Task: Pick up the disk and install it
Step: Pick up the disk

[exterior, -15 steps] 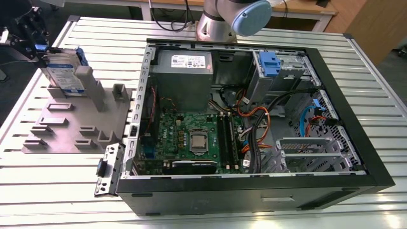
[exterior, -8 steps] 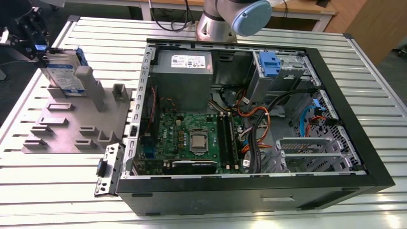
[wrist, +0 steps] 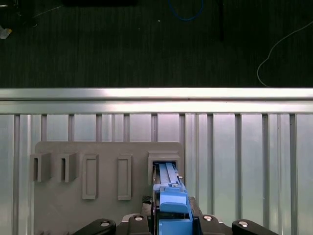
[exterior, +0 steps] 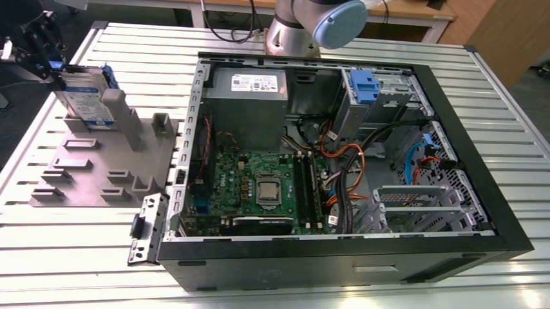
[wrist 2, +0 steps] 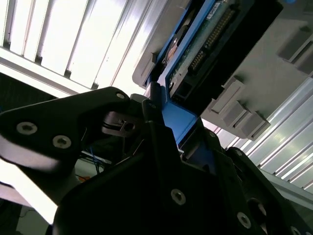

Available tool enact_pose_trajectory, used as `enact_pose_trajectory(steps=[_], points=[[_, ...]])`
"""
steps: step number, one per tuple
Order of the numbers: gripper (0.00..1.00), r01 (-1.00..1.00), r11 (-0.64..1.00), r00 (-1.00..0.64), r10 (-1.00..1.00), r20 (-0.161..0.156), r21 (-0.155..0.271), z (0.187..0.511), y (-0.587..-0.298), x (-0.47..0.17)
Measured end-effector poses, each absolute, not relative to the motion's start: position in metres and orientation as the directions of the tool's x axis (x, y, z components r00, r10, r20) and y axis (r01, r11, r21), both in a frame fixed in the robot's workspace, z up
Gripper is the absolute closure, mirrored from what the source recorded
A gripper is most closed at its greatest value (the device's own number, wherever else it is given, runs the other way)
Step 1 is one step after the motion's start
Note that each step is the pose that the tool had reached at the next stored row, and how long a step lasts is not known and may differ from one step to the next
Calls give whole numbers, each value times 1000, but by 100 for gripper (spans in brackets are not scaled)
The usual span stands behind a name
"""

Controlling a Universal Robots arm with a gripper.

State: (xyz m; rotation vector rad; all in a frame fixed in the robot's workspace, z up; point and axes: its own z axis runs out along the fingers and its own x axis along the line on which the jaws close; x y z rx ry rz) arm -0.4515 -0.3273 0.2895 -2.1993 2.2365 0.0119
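One claw [exterior: 53, 67], seemingly closing on upright disk [exterior: 89, 100]

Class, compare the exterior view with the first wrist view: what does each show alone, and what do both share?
Exterior view: the open black computer case with its green motherboard. First wrist view: a thin white cable on the dark floor. Both: the silver metal disk in a blue plastic bracket, standing in the grey plastic holder, jaws closing on it.

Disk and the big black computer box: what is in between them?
In the exterior view, a tall grey post and a short grey post stand on the grey holder plate between the disk and the computer case.
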Motion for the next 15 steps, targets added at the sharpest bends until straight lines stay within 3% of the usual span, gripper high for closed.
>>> enact_pose_trajectory(steps=[15], points=[[64, -1000, 17, -17, -1000, -9, 2, 292, -327, -452]])
